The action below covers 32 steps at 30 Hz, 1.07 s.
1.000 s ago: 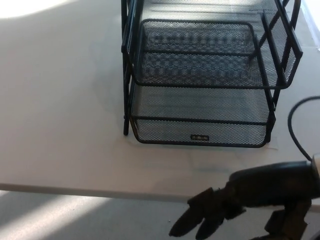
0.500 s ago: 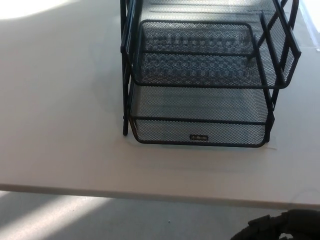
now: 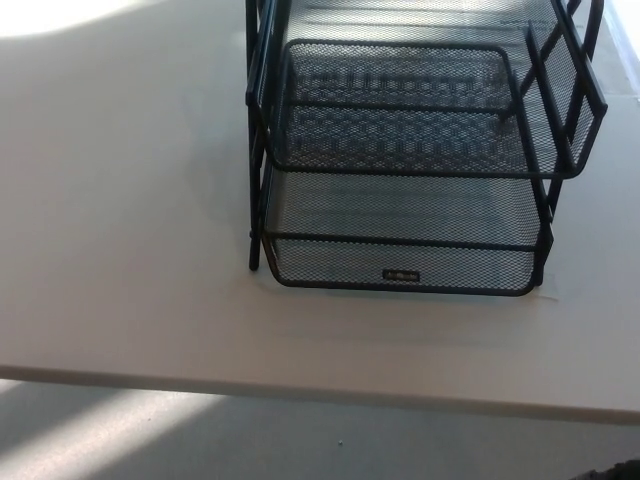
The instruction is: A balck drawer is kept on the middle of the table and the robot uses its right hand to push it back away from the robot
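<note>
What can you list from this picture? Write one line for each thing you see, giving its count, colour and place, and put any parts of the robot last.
Wire mesh drawer rack: one, black, stacked tiers, on the table toward the far right of centre.
Small label: one, dark with pale marks, on the front wall of the bottom tier.
Table: one, white, filling most of the view, near edge running across the bottom.
Floor: pale grey, below the table edge, with a sunlit patch at the left.
Robot part: a black sliver at the bottom right corner; too little shows to identify. No hand clearly in view.
</note>
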Tool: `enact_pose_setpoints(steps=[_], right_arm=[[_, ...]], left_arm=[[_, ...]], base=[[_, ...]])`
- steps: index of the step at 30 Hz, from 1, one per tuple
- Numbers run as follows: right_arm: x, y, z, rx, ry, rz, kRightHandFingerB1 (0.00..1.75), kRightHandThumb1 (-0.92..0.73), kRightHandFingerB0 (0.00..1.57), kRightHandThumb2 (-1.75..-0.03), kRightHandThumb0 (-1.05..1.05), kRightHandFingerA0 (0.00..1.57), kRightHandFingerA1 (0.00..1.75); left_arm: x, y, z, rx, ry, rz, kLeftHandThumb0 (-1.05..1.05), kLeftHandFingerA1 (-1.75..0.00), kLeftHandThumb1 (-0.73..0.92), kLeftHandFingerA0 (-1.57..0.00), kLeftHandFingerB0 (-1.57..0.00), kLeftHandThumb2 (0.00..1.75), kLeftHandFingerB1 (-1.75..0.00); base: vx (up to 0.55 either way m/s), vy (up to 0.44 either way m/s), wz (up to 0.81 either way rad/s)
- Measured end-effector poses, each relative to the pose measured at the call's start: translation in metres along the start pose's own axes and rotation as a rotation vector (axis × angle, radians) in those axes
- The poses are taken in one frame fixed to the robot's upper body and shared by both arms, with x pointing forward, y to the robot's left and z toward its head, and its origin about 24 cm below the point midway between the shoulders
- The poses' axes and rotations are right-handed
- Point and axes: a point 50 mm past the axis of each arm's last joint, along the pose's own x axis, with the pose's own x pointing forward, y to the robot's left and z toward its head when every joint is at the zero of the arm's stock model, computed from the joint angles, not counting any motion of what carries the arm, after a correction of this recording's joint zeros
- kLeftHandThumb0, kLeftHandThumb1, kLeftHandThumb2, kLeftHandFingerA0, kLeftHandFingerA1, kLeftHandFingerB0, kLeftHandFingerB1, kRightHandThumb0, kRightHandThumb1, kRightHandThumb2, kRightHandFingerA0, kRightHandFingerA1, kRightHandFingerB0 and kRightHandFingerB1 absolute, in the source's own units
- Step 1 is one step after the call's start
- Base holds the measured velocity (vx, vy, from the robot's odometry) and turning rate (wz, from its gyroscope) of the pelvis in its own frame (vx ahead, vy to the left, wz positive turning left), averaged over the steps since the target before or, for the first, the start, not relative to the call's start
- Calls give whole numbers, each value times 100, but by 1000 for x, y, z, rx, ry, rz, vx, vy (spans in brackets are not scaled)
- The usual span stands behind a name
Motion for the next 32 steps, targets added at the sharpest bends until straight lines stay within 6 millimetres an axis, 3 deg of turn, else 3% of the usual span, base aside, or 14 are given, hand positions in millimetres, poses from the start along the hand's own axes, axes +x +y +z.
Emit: enact_pose_setpoints(steps=[1,3,9,10,12,13,15,17,21,22,27,29,30,32], right_arm=[[3,0,-9,20,43,-11,36,-71,43,-62,-57,49,42],[7,0,-19,39,91,-21,36,-70,41,-62,-58,47,41],[15,1,-53,76,268,-62,36,-71,41,-63,-59,47,41],[16,1,-59,77,300,-72,36,-70,41,-63,-59,47,41],[18,0,-67,75,352,-93,36,-71,40,-63,-58,47,40],[19,0,-70,73,372,-99,35,-72,39,-63,-58,45,40],[20,0,-76,65,415,-118,35,-71,38,-64,-59,44,40],[21,0,-81,52,450,-135,35,-71,40,-63,-58,47,41],[22,-2,-87,22,500,-172,36,-74,44,-62,-56,50,41],[22,-3,-89,10,513,-185,36,-71,39,-62,-57,46,41],[24,-6,-91,-45,538,-231,35,-71,39,-62,-57,46,40],[24,-8,-92,-63,541,-249,35,-71,39,-63,-57,47,40],[24,-8,-92,-71,542,-255,35,-71,38,-63,-57,46,40],[24,-9,-93,-81,542,-264,35,-71,38,-63,-57,46,40]], left_arm=[[0,0,0,0,0,0,-59,-36,73,-39,-28,62,-30],[0,0,0,0,0,0,-59,-36,74,-39,-27,62,-31],[0,0,0,-1,-1,0,-59,-36,73,-39,-27,62,-30],[0,0,0,-2,0,0,-64,-46,61,-31,-21,86,-41],[0,0,0,-2,-1,0,-59,-36,73,-40,-28,62,-30],[0,0,0,-2,-1,0,-64,-47,60,-31,-21,87,-41],[0,0,0,-3,-1,0,-64,-47,60,-31,-21,86,-41],[0,0,0,-3,-1,1,-59,-36,73,-40,-28,62,-30],[0,0,0,-6,-1,1,-60,-36,71,-40,-27,62,-30],[0,0,0,-6,-1,1,-64,-47,61,-31,-21,87,-41],[0,0,-1,-9,-1,-1,-64,-47,61,-31,-21,87,-41],[-1,0,-1,-11,-1,-2,-59,-36,71,-39,-27,62,-30],[-1,0,-1,-12,0,-3,-64,-47,61,-31,-21,87,-41],[-1,0,-1,-13,0,-2,-64,-47,61,-31,-21,87,-41]], base=[[0,0,0],[0,0,0],[0,0,0],[0,0,0],[0,0,0],[0,0,0],[0,0,0],[0,0,0],[0,0,0],[0,0,0],[0,0,0],[0,0,0],[0,0,0],[0,0,0]])
